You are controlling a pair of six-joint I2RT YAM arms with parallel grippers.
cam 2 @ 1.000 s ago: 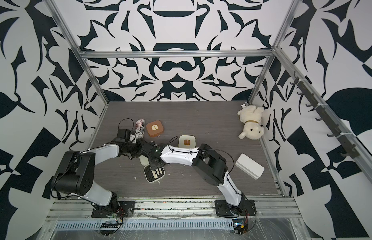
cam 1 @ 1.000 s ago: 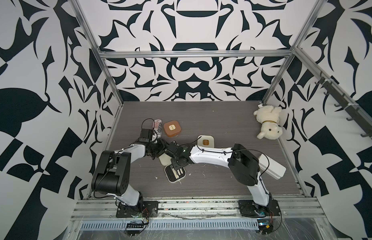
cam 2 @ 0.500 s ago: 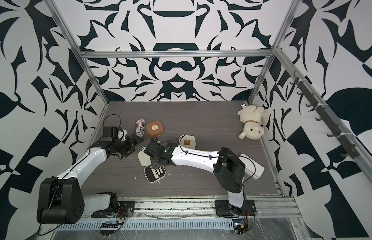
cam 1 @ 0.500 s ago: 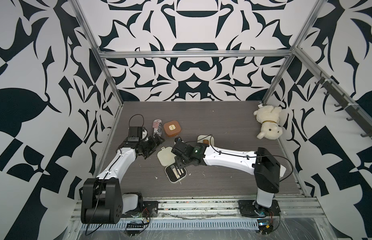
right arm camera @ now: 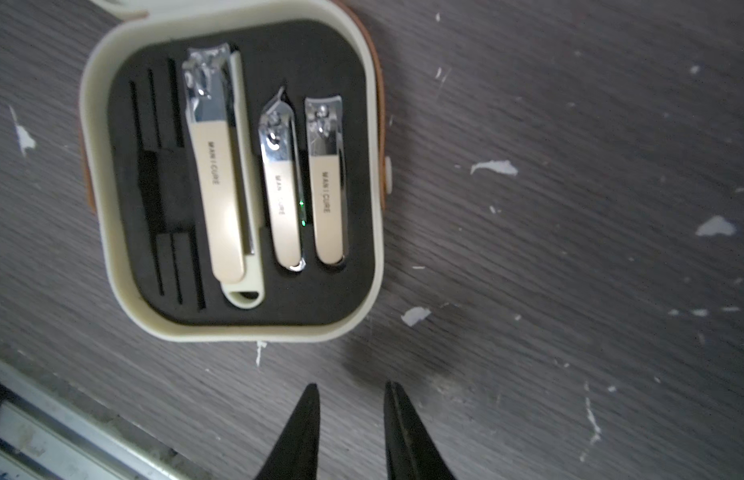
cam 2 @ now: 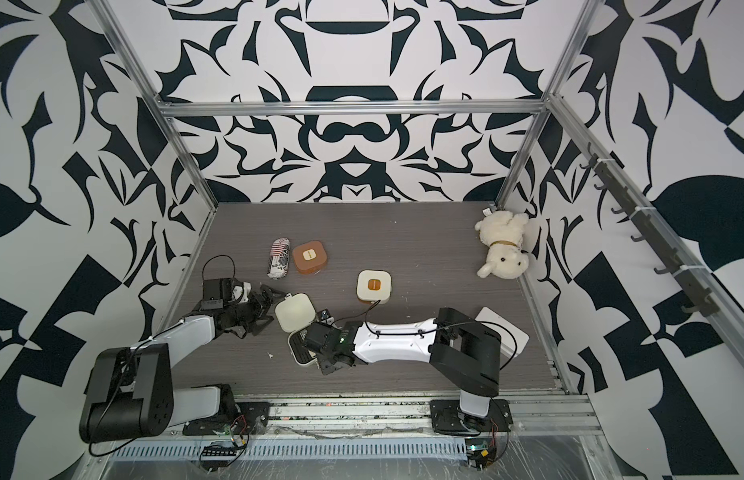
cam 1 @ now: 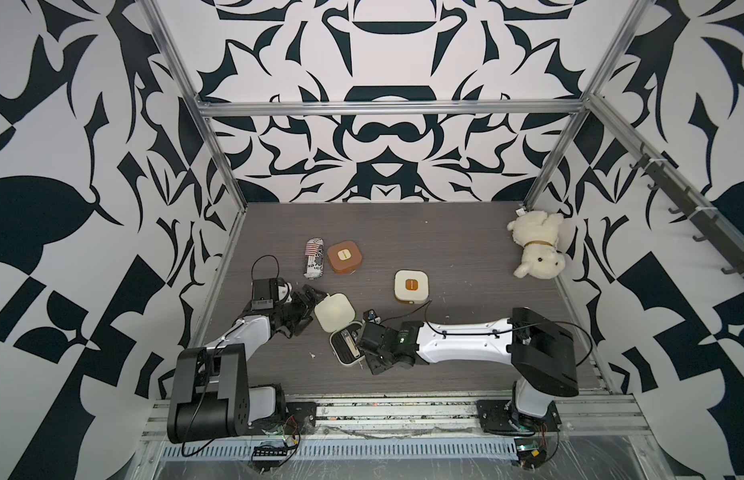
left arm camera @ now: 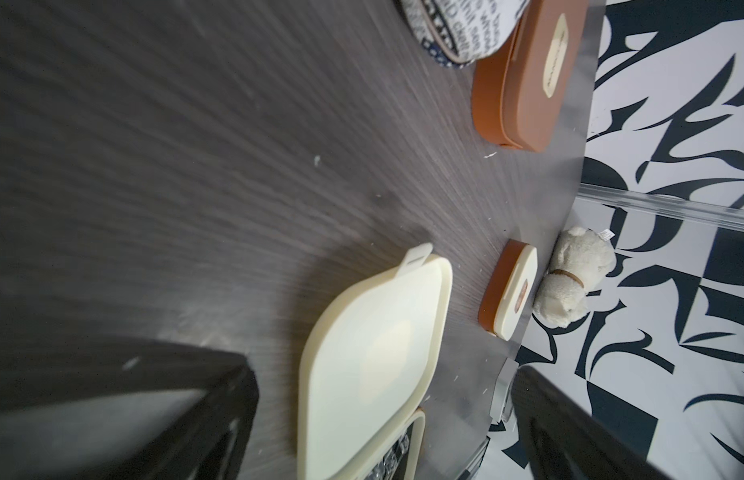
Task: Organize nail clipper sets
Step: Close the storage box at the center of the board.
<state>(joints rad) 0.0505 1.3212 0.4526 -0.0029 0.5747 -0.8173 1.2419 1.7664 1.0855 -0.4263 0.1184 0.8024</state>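
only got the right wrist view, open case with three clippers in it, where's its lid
observer: the cream lid lies flat against the far side of the tray.
operator: any other cases around
observer: two closed ones farther back: a brown case beside the striped can, and a cream case to its right.
operator: what's the left arm doing
observer: the left end effector is open beside the lid, holding nothing.

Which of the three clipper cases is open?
The front cream case: lid flipped back, clippers exposed. The brown case and rear cream case are shut.
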